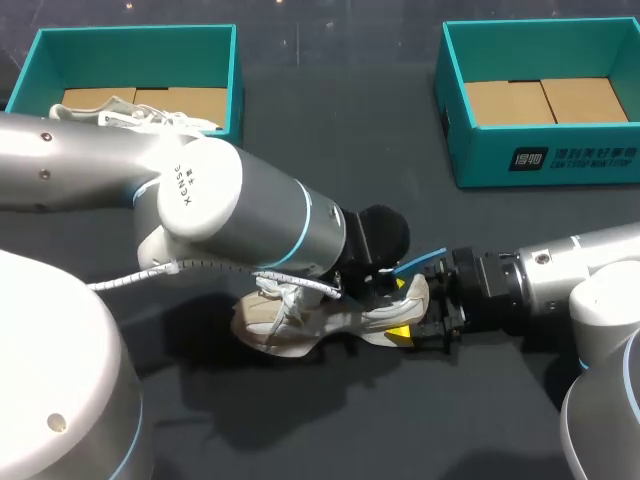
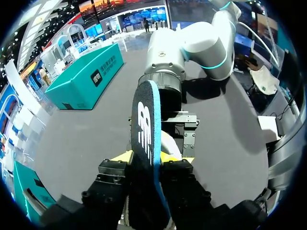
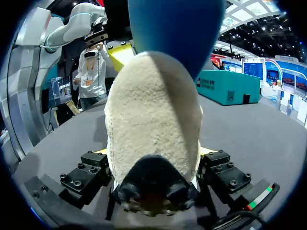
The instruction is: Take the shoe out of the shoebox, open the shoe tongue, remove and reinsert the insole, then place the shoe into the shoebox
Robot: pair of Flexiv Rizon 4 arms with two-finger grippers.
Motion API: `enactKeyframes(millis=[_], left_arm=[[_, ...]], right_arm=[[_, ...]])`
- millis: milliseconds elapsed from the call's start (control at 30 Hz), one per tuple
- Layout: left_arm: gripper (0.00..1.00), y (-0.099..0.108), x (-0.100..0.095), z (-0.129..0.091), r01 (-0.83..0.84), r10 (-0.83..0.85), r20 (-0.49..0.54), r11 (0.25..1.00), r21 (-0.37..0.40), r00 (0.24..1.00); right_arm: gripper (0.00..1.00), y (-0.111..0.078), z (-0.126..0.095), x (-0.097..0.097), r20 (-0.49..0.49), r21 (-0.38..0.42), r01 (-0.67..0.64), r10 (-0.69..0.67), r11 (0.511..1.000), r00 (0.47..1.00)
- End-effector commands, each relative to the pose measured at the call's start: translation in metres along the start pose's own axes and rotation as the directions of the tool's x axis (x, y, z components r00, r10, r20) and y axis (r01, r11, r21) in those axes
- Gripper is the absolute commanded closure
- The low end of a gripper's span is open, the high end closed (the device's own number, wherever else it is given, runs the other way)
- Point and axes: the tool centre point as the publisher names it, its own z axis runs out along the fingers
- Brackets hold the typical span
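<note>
A beige shoe [image 1: 300, 318] with white laces stands on its sole on the dark table, mid-front. My right gripper [image 1: 425, 322] holds its heel [image 3: 153, 120] from both sides. A dark insole with a blue edge [image 1: 420, 262] stands up out of the heel end [image 2: 146, 139] and rises over the heel [image 3: 177, 28]. My left gripper [image 2: 154, 157] reaches in over the shoe. Its yellow fingertips [image 2: 122, 155] stand on either side of the insole, a little apart from it.
A teal shoebox [image 1: 235, 70] at the back left holds a second pale shoe [image 1: 140, 118]. Another teal shoebox [image 1: 540, 155] stands at the back right, with only cardboard in it. My left arm's bulk [image 1: 220, 200] covers the table's middle left.
</note>
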Motion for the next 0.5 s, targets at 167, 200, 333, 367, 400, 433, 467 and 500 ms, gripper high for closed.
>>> enactKeyframes(millis=[167, 200, 333, 367, 400, 433, 467, 500], left_arm=[[0.74, 0.0077, 0.0021, 0.0088, 0.000, 0.001, -0.015, 1.000, 0.025, 1.000], [0.76, 0.0083, 0.0023, 0.0091, 0.002, -0.002, -0.013, 1.000, 0.027, 1.000], [1.00, 0.0081, 0.0021, 0.0099, 0.011, -0.010, -0.011, 0.999, 0.037, 1.000], [1.00, 0.0073, 0.0010, 0.0093, 0.015, -0.015, -0.011, 0.999, 0.039, 1.000], [1.00, 0.0064, 0.0001, 0.0086, 0.019, -0.019, -0.010, 0.999, 0.040, 1.000], [1.00, 0.0050, -0.0010, 0.0070, 0.027, -0.026, -0.017, 0.999, 0.040, 1.000], [1.00, 0.0032, -0.0022, 0.0049, 0.034, -0.033, -0.029, 0.999, 0.040, 0.999], [1.00, 0.0011, -0.0034, 0.0020, 0.039, -0.038, -0.046, 0.999, 0.038, 0.998]], right_arm=[[1.00, 0.0008, 0.0002, 0.0013, 0.001, 0.003, 0.000, 0.000, 1.000, 1.000], [1.00, 0.0008, 0.0002, 0.0013, 0.001, 0.003, 0.000, 0.000, 1.000, 1.000], [1.00, 0.0008, 0.0002, 0.0013, 0.001, 0.003, 0.000, 0.000, 1.000, 1.000], [1.00, 0.0008, 0.0002, 0.0013, 0.001, 0.003, 0.000, 0.000, 1.000, 1.000], [1.00, 0.0008, 0.0002, 0.0013, 0.001, 0.003, 0.000, 0.000, 1.000, 1.000], [1.00, 0.0008, 0.0002, 0.0013, 0.001, 0.003, 0.000, 0.000, 1.000, 1.000], [1.00, 0.0008, 0.0002, 0.0013, 0.001, 0.003, 0.000, 0.000, 1.000, 1.000], [1.00, 0.0008, 0.0002, 0.0013, 0.001, 0.003, 0.000, 0.000, 1.000, 1.000]])
